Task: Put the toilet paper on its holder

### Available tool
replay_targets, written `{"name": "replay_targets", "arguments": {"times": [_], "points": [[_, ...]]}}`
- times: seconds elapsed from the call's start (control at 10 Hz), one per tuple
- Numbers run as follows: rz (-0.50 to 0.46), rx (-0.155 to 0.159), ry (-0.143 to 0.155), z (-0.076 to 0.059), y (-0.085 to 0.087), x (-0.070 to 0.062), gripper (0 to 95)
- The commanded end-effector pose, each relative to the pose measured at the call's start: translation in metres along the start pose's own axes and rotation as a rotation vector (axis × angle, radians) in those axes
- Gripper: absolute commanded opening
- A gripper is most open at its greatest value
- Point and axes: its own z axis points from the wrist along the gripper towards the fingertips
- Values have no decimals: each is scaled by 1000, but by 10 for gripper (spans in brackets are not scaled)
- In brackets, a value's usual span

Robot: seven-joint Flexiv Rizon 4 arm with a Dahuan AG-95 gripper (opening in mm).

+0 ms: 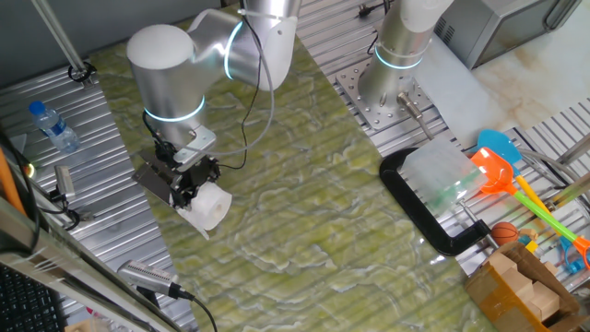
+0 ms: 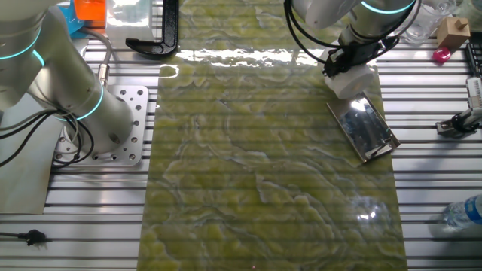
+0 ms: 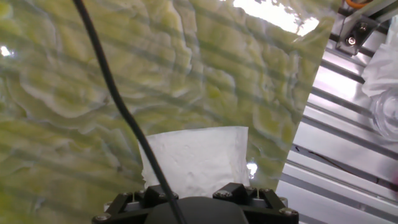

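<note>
One roll (image 1: 210, 205) is all I carry, clenched in my hand (image 1: 189, 184) near the left edge of the green tabletop (image 1: 304, 203) in one fixed view. Left of me on the slatted metal lies a water bottle (image 1: 53, 126). Just beside the roll, below my hand and not touching it, sits the holder (image 1: 153, 183), a dark shiny plate. Far right stands a black clamp (image 1: 419, 207), well apart from my work.

From the other fixed view the roll (image 2: 352, 80) hangs at the upper end of the holder (image 2: 363, 126), which lies flat and slanted on the mat; I cannot make out its rod there. My hand view shows the white roll (image 3: 196, 158) below me and a cable across the frame.

Risk, as I judge it: with the rod hidden from me, I could miss the core hole and crush the soft paper against the plate, or nudge the loose holder so it slides. Squeezing harder could deform the core and block threading.
</note>
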Motion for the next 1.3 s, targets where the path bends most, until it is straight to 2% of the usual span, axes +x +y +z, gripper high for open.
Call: {"name": "replay_targets", "arguments": {"times": [0.1, 0.2, 0.5, 0.7, 1.0, 1.3], "points": [[19, -51, -54, 0, -1, 0, 0], [17, -52, -67, 0, -1, 0, 0], [29, -69, -21, 0, -1, 0, 0], [34, -78, -5, 0, -1, 0, 0], [47, -75, 8, 0, -1, 0, 0], [27, -72, 4, 0, -1, 0, 0]]}}
